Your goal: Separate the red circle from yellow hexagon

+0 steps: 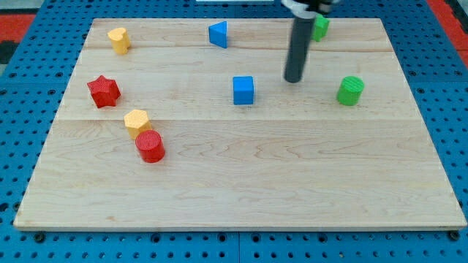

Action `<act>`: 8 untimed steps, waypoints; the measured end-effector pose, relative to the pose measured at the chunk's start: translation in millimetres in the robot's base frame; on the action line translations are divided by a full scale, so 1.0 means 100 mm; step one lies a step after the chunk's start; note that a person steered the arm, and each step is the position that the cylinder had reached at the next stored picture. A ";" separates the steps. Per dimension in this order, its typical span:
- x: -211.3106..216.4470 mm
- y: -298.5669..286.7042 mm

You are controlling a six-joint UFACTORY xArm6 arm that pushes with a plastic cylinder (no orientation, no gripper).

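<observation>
Tip [294, 79] of straight dark rod [298, 47]: no fingers fitted, nothing to open or close, nothing held. Set down on wooden board [241, 183] in far right-of-centre area, apart from every block. Nearest neighbour: blue cube [243, 90], just to tip's left and slightly nearer. Green cylinder [350, 90] to tip's right, about level, with clear gap. Second green block [320, 27] behind rod at far edge, partly hidden; shape cannot be told.

Camera view, task items: red circle [150, 146], a short cylinder, standing in left half of board, nearer than mid-depth. Yellow hexagon [137, 121] immediately beyond it and slightly left; the two touching or almost so, gap not resolvable. Both well apart from tip, which stands far off to their right and further back.

Camera view, other items: red star [104, 90] left of and beyond yellow hexagon, near board's left edge, separate from it. Second yellow block [119, 39] at far left corner area; shape not certain. Blue triangular block [219, 34] at far edge, left of rod. All blocks upright on board.

Board: pale wood planks, grain running left to right, lying on blue perforated surface [22, 146] visible on all sides.
</observation>
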State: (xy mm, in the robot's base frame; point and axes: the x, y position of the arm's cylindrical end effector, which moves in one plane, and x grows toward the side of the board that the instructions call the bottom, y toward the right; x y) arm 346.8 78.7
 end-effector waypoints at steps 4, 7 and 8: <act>0.81 -2.29; 1.52 -2.23; 1.53 -1.98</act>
State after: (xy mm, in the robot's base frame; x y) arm 499.7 -119.5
